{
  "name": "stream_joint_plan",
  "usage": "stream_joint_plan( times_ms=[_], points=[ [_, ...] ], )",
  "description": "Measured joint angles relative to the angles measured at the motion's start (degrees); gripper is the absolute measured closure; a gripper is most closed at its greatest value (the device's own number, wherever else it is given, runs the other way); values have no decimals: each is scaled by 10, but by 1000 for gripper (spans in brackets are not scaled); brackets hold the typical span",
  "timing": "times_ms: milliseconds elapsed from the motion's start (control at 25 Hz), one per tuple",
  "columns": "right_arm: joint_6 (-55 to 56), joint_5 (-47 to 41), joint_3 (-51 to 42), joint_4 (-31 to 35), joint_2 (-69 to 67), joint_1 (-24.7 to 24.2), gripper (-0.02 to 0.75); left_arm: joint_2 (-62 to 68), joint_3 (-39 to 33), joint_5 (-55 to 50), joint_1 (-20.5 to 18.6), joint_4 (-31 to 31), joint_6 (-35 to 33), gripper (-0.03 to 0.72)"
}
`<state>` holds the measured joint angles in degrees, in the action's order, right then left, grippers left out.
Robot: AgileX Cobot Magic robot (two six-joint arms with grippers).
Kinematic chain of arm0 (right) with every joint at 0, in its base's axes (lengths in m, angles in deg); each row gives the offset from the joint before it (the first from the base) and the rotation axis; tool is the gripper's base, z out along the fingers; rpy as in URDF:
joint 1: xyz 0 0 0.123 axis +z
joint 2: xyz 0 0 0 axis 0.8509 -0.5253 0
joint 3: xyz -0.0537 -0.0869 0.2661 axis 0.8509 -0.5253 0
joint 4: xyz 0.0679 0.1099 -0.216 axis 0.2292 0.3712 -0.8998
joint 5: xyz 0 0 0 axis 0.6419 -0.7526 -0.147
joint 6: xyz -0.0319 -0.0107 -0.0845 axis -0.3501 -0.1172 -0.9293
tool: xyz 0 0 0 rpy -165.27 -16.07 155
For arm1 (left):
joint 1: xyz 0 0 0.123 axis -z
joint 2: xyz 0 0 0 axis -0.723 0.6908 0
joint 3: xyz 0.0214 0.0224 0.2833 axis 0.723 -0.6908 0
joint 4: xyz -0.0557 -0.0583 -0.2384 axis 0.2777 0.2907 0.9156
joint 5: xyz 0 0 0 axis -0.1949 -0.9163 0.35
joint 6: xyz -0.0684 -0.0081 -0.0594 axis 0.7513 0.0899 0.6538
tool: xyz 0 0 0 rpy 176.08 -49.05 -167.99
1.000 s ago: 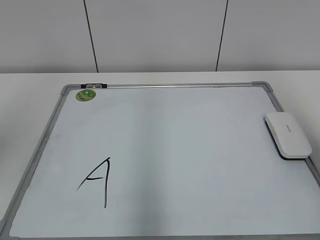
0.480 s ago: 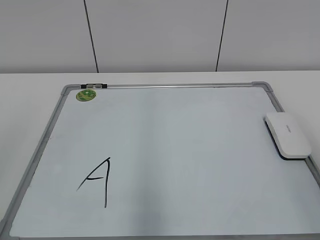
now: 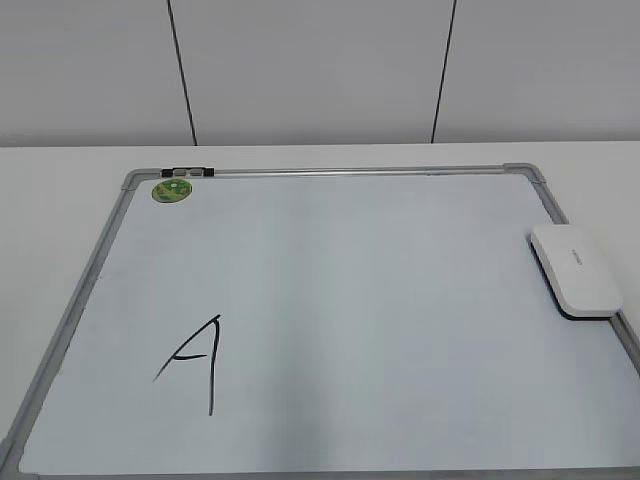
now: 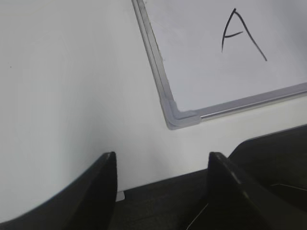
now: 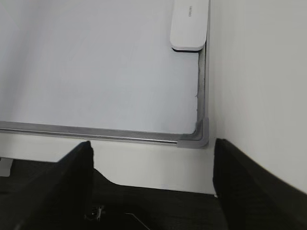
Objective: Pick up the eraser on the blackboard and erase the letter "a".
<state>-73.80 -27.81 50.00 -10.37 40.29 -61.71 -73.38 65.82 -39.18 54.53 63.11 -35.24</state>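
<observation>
The blackboard (image 3: 360, 172) lies flat on the white table. The white eraser (image 3: 575, 270) rests on its right edge, dark felt down. A large angular capital "A" (image 3: 192, 362) is drawn at the lower left. No small lowercase letter "a" shows in any view. My left gripper (image 4: 162, 154) is open and empty, over the table's front edge, near the board's front left corner (image 4: 182, 117); the capital "A" (image 4: 242, 34) lies beyond it. My right gripper (image 5: 153, 143) is open and empty near the front right corner (image 5: 199, 136), well short of the eraser (image 5: 190, 24). Neither gripper shows in the exterior view.
A green round sticker (image 3: 171, 189) and a small clip (image 3: 185, 172) sit at the board's far left corner. White table (image 3: 60, 200) surrounds the board. A grey panelled wall (image 3: 320, 70) stands behind. Dark robot base parts (image 4: 268, 163) lie below the table's front edge.
</observation>
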Motion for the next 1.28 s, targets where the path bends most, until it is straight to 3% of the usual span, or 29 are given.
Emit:
stream_joint_plan(
  times_ms=[400, 800, 1280],
  points=[
    [1, -2, -109, -25, 89, 0, 163, -1, -40, 37, 0, -4, 0, 247],
    [1, 58, -137, -20, 93, 0, 164, -1, -63, 94, 0, -5, 0, 247],
    [3, 70, -142, -20, 93, 0, 164, -1, -63, 98, 0, -5, 0, 247]
  ],
)
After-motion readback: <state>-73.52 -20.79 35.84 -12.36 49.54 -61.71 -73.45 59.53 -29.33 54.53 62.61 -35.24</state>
